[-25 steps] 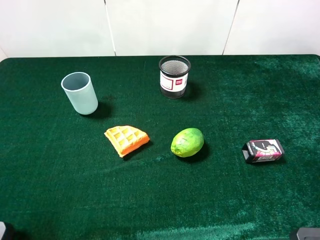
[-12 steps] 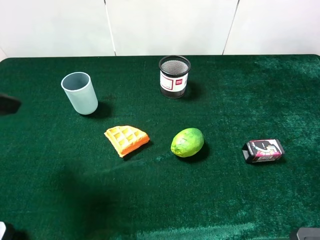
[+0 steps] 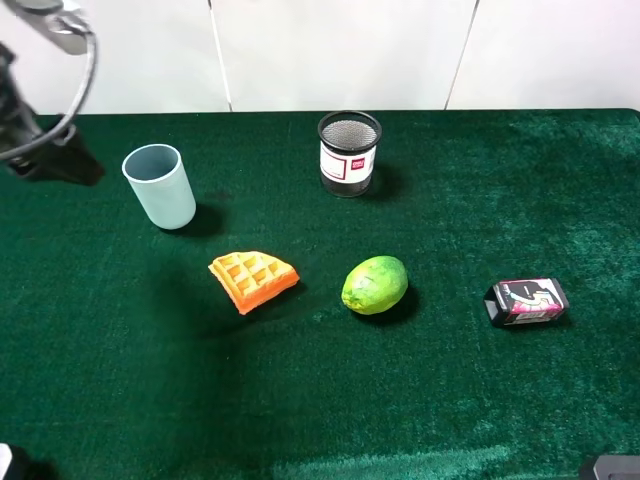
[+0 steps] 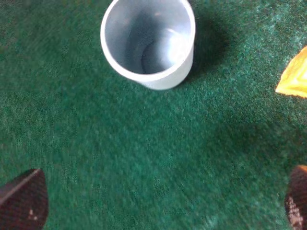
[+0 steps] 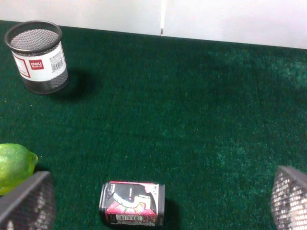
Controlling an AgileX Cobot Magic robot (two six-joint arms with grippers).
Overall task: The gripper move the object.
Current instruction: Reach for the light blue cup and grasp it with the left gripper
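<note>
Cloth point(image 3: 480, 200), green and fuzzy, lies under everything. The blue cup point(image 3: 160, 187) stands upright near the far left side. It is smooth and round, a bit narrower at the bottom, and its mouth is open. The left gripper point(image 4: 158, 206) hangs near it with jaws spread wide, holding nothing. The right gripper point(image 5: 158, 201) is spread wide too, by the small pink and black box point(image 5: 132, 203). Bare cloth lies all round the cup. The bumpy orange waffle point(image 3: 253, 279) is the nearest thing to it, with a gap between. The black wire holder point(image 3: 349, 152) stands near the back edge.

Smooth plastic cup point(image 4: 148, 45), fuzzy cloth point(image 3: 450, 400).
</note>
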